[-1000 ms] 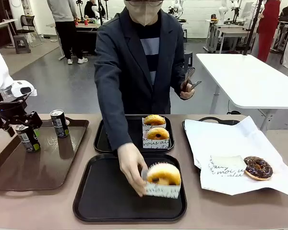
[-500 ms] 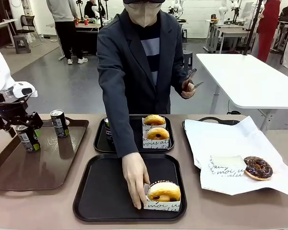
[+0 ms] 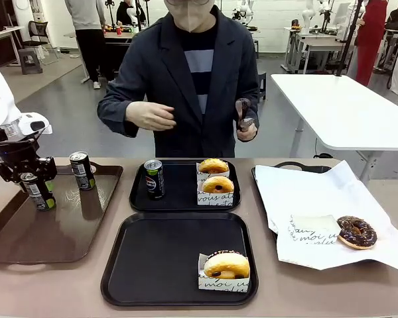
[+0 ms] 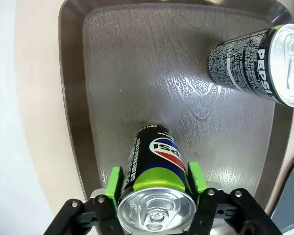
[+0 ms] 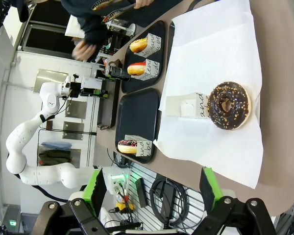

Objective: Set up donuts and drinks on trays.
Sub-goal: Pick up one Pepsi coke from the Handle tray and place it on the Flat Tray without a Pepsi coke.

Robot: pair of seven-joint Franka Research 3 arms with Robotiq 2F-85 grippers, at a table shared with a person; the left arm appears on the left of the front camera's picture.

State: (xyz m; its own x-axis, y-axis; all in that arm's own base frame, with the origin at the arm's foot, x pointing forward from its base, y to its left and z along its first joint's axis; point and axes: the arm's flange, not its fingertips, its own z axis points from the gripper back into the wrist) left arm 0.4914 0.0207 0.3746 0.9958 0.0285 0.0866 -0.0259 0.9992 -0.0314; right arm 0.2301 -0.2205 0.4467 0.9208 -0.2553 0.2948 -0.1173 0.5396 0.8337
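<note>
**Front view.** The left tool [image 3: 29, 177] is clamped on a slim black soda can [image 3: 39, 192] that stands upright at the left side of the long brown plastic tray [image 3: 53, 232]. A second black soda can [image 3: 81, 170] stands near it, toward that tray's far rim. The far black square tray [image 3: 139, 199] carries a third black soda can [image 3: 154, 179] at its left. At its right are two golden glazed donuts in white paper sleeves [image 3: 218, 185], one behind the other. The near black square tray [image 3: 152, 265] holds one glazed donut in a lettered sleeve [image 3: 226, 265] at its near right corner. On the white paper sheet [image 3: 305, 192] at the right lie a chocolate-iced donut [image 3: 357, 232] and, just beside it, an empty paper sleeve [image 3: 313, 228]. The person at the far side of the table [image 3: 265, 301] has one hand [image 3: 152, 116] raised at the chest. The other hand [image 3: 247, 130] grips metal tongs [image 3: 243, 109].

**Left wrist view.** The tool's green pads [image 4: 115, 182] press on both sides of the slim black soda can [image 4: 157, 161], just under its silver top. The can's base rests on the textured floor of the long brown plastic tray [image 4: 137, 73]. The second black soda can [image 4: 259, 63] stands apart at the upper right.

**Right wrist view.** The right tool [image 5: 153, 185] has its fingers wide apart and holds nothing. Beyond it, the chocolate-iced donut [image 5: 229, 105] lies on the white paper sheet [image 5: 210, 54], with the empty paper sleeve [image 5: 186, 105] next to it.
</note>
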